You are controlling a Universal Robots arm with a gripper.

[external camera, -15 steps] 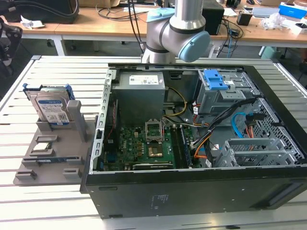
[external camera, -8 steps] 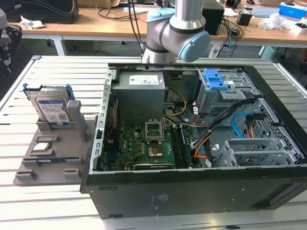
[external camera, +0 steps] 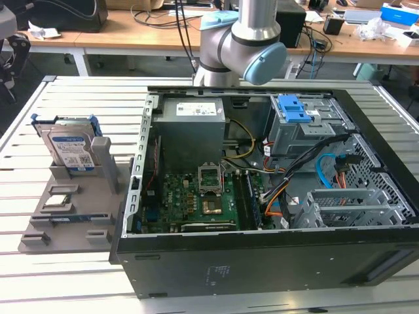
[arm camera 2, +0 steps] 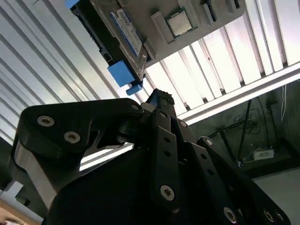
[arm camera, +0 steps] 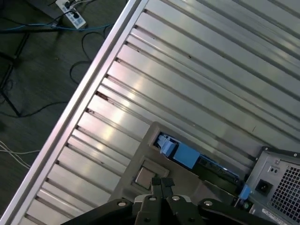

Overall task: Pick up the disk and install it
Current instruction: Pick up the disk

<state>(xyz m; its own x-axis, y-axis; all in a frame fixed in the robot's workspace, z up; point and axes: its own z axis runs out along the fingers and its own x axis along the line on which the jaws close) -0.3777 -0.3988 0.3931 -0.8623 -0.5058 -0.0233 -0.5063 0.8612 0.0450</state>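
The disk [external camera: 71, 149] stands on edge in a slot at the back of a grey holder [external camera: 98, 196], on the exterior view's left. It is silver with a white-and-blue label and blue side rails. In both wrist views the disk [arm camera 2: 123, 29] [arm camera: 185, 154] lies well beyond my gripper [arm camera: 162, 182] [arm camera 2: 158, 96]. The black fingers are together with nothing between them, high above the slatted table and apart from the disk. The arm's grey-and-blue joints [external camera: 242, 46] show in the exterior view, behind the computer case.
An open black computer case [external camera: 262, 261] lies on the slatted metal table [external camera: 85, 98], to the right of the holder. Inside it is a grey drive cage with a blue latch [external camera: 298, 110]. A small square processor chip [external camera: 59, 201] [arm camera 2: 180, 22] rests on the holder.
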